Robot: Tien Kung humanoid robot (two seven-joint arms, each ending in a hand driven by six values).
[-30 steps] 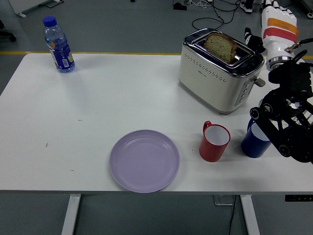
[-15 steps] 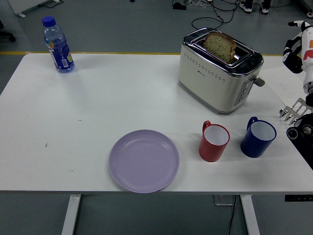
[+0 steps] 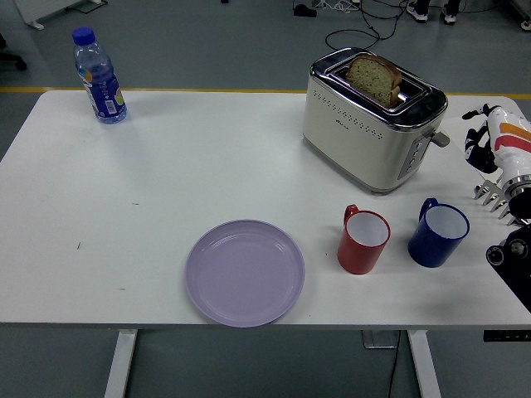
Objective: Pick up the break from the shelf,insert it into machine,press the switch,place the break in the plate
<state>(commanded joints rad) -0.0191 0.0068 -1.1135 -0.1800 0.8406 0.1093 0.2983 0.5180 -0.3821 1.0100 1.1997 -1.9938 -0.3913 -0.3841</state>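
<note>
Standing in toaster (image 3: 373, 124), bread (image 3: 373, 78), robot hand (image 3: 496, 149) well right

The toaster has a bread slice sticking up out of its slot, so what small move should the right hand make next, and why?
Probably swing the right hand in toward the toaster's side lever: the bread sits high in the slot, and the hand is off at the table's right edge, holding nothing.
</note>
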